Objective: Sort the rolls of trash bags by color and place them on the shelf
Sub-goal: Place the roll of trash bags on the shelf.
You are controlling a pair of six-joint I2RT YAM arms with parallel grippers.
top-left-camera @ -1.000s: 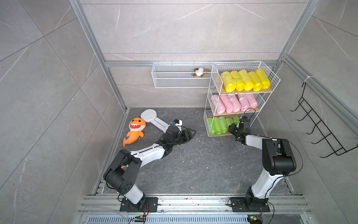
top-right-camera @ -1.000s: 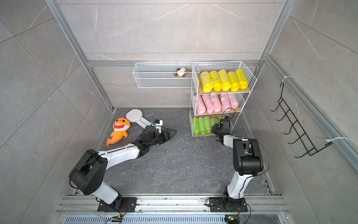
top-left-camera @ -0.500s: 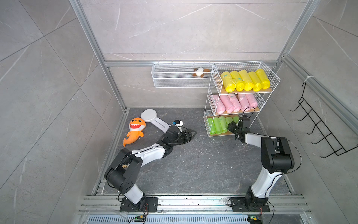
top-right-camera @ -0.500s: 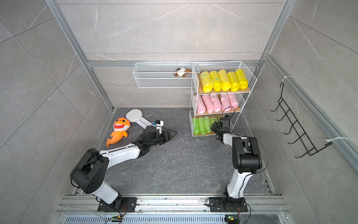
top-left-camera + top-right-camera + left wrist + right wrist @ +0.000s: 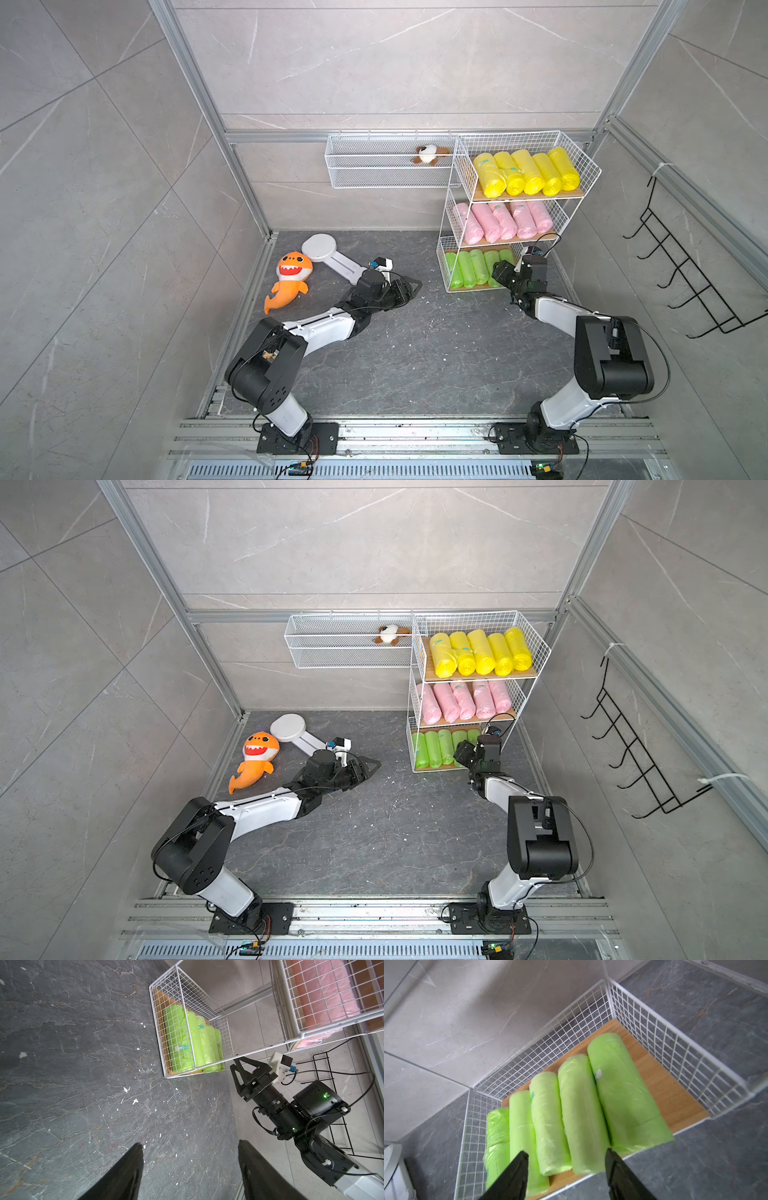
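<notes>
Right end effector (image 5: 566, 1152) stands at the open front of the bottom tier of the shelf (image 5: 507, 142). Its jaws are parted at a moderate width and grip nothing, just before the near ends of the green rolls (image 5: 579, 1105). Five of these lie side by side on the wooden board of that tier, lengthwise from front to back. Five pink rolls (image 5: 503, 220) fill the middle tier and five yellow rolls (image 5: 525, 172) fill the top tier, each colour on its own board. Left end effector (image 5: 191, 1144) hangs low over the counter (image 5: 436, 353), well apart from the shelf, jaws wide and empty. An orange shark plush (image 5: 291, 278) lies on the counter near the left arm. A small brown-and-white plush (image 5: 430, 154) sits in the long wire basket (image 5: 386, 174).
</notes>
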